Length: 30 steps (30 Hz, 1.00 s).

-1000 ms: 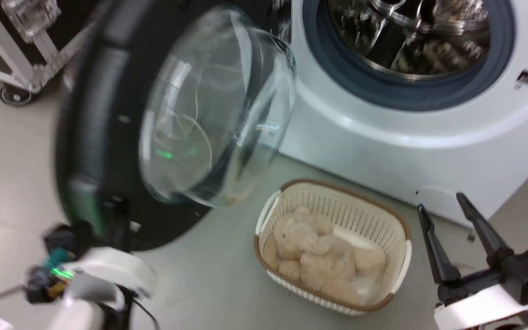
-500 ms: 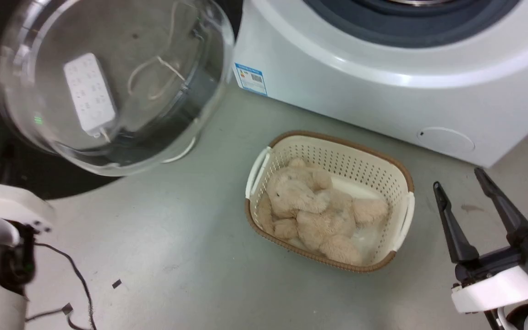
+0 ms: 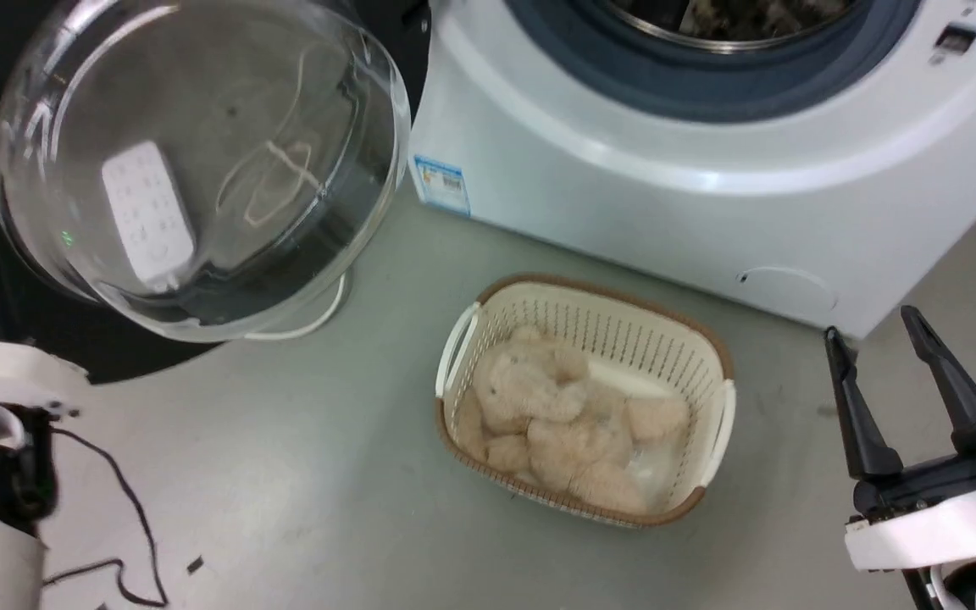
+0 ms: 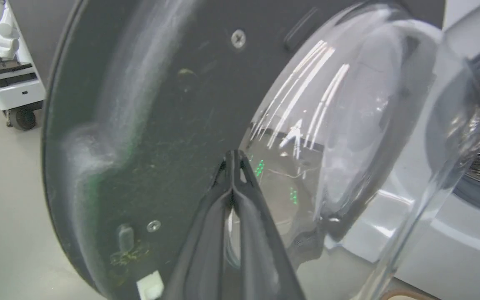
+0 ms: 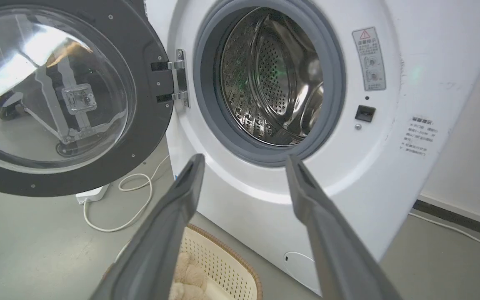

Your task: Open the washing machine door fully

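The door stands swung wide to the left of the washer. It hangs on its hinge beside the grey ring and the steel drum. Right of the opening, a label bears a red warning triangle over print too small to read. A block of small print lower down is equally unreadable, as is a blue-edged sticker at the front's lower left corner. On the floor before the washer, a cream basket with a brown rim holds a beige plush toy. The left end effector has its fingers pressed together on nothing, tips close to the door's inner face by the glass; whether they touch it I cannot tell. The right end effector is spread wide and empty, right of the basket.
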### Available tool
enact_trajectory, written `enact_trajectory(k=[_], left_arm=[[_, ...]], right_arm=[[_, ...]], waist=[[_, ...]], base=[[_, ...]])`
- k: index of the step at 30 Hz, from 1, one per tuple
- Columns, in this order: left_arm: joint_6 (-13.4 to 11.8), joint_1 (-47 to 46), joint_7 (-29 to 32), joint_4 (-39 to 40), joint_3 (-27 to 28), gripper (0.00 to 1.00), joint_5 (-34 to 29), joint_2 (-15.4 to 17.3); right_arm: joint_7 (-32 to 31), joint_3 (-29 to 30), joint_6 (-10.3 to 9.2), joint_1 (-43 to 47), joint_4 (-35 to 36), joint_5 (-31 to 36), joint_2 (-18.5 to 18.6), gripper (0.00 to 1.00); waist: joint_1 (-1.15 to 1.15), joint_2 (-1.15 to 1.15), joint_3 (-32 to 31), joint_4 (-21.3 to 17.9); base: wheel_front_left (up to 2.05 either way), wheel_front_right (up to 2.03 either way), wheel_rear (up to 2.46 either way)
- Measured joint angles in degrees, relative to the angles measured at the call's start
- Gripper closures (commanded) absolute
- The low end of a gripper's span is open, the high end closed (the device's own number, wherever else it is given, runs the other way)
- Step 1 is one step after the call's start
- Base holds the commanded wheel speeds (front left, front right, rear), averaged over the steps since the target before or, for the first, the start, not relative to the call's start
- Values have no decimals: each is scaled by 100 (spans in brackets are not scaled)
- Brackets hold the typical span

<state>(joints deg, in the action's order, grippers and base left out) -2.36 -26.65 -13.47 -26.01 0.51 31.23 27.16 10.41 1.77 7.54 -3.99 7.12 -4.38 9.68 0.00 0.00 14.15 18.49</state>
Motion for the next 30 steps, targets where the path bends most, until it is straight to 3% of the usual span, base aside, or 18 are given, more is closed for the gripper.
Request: enact_trajectory(k=[3, 9, 17, 27, 28, 29, 30], left_arm=[[1, 289, -73, 438, -154, 100, -209, -154], [-54, 1004, -120, 1446, -392, 100, -459, -521], [-286, 2209, -122, 2757, -630, 100, -732, -917], [-481, 3164, -122, 3062, -927, 100, -839, -1329], [-505, 3225, -123, 3062, -958, 87, -876, -1368], [-514, 3279, -122, 3060, -989, 53, -945, -1392], [-543, 3322, -122, 3061, -1013, 2, -1009, -1416]], right_arm=[[88, 181, 0, 24, -112, -171, -220, 0], [208, 409, 0, 272, -202, -3, -316, 0], [185, 302, 0, 581, -56, 113, -495, 0], [156, 190, 0, 925, -45, 233, -589, 0], [156, 174, 0, 954, -63, 234, -592, 0], [157, 170, 0, 972, -77, 234, -595, 0], [162, 164, 0, 978, -88, 234, -598, 0]], waist=[[0, 0, -259, -58], [-1, 0, -829, -254], [-1, 0, -1369, -864], [-1, 0, -1722, -1504], [-1, 0, -1742, -1536], [0, 0, -1758, -1561], [0, 0, -1770, -1580]], base=[[0, 0, 0], [0, 0, 0], [0, 0, 0], [0, 0, 0], [0, 0, 0], [0, 0, 0], [0, 0, 0]])
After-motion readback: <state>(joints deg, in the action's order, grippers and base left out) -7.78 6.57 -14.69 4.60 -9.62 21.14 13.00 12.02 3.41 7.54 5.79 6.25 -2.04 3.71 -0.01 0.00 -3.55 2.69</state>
